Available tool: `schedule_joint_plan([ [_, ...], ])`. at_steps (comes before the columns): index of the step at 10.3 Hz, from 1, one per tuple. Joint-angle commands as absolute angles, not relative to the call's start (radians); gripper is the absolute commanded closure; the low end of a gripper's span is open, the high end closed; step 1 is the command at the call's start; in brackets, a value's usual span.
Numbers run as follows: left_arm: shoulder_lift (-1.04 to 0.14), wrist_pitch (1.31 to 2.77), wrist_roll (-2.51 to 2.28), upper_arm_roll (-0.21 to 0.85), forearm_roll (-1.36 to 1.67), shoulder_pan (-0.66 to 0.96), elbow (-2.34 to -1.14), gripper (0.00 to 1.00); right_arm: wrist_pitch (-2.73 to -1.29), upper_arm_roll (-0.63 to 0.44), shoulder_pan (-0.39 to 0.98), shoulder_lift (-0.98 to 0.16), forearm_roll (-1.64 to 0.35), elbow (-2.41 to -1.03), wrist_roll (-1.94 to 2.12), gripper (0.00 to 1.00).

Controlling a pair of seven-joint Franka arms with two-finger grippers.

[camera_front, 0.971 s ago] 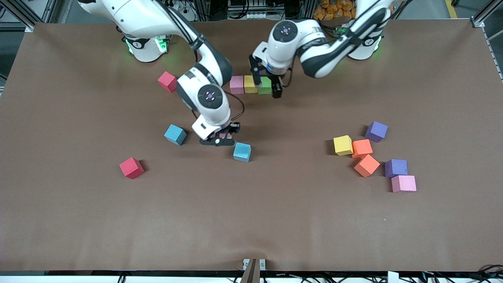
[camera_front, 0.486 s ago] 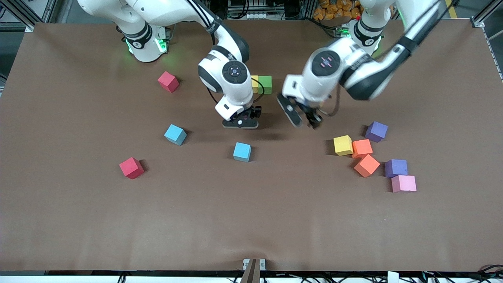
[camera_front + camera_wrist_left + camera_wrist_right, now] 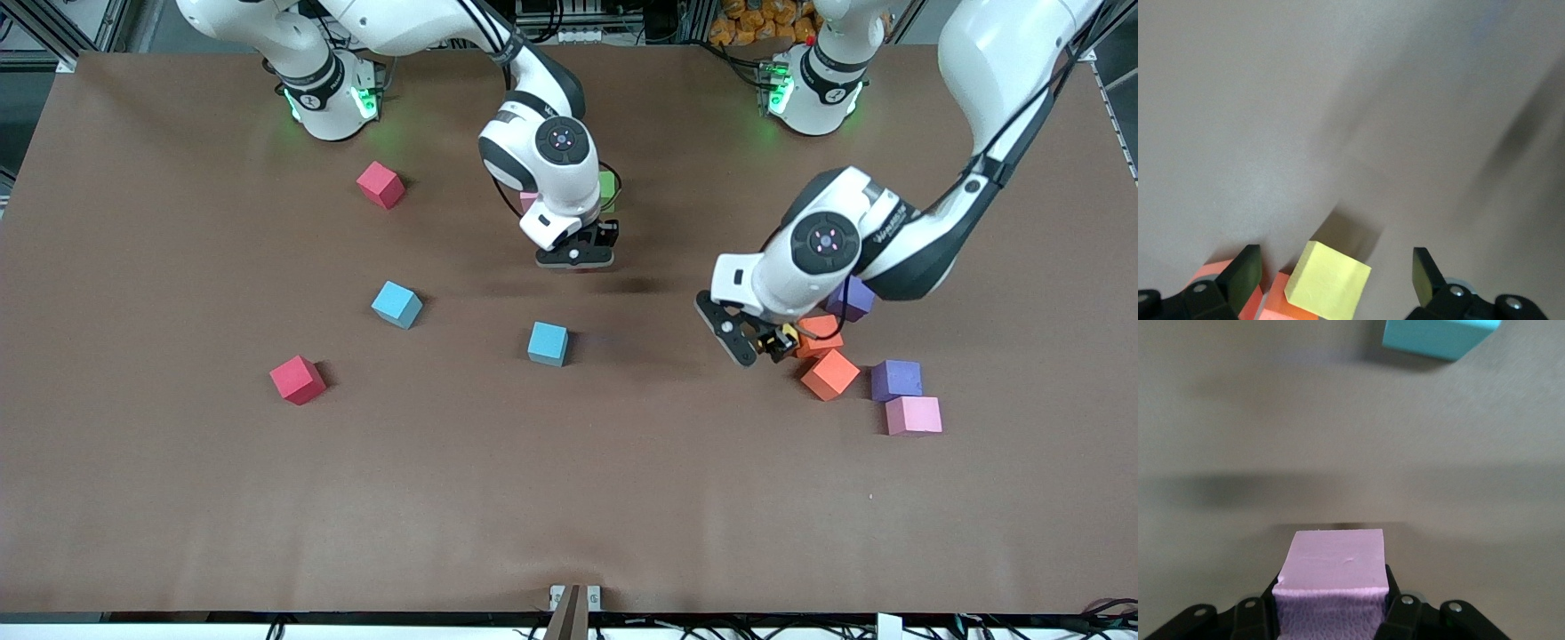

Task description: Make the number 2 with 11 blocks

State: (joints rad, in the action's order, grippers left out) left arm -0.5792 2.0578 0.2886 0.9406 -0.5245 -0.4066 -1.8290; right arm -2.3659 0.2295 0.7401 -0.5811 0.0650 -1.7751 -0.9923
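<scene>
While my front camera hides it, the right wrist view shows the right gripper [image 3: 1330, 613] clamped on a pink block [image 3: 1333, 577] above the table [image 3: 178, 498]; the left gripper [image 3: 1335, 277] hangs wide open over a yellow block [image 3: 1328, 280].

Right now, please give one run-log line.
right gripper: shut on pink block, over table | left gripper: open over yellow block

No readable text anywhere I can see, small light lettering on my left arm's dark forearm band [image 3: 892, 223] too tiny to make out, no labels, numbers or signs on the coloured foam cubes or the brown bench [image 3: 569, 498]
</scene>
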Motion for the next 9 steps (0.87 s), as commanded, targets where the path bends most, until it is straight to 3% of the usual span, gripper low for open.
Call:
schedule_joint_plan([
  [1,-0.583,2.002,0.317,0.917,-0.569,-0.37,-1.798,0.0,-2.373,0.225,0.762,-0.624,0.058,-1.747,-1.022,1.0],
  [5,-0.577,1.904,0.322,0.916,-0.607,-0.371,-1.777,0.0,-2.365,0.225,0.802,-0.658,0.055,-1.715,-1.069,1.0],
  [9,-0.578,1.896,0.322,0.911,-0.617,-0.379,-1.776,0.0,-2.35,0.225,0.83,-0.657,0.057,-1.723,-1.078,1.0],
])
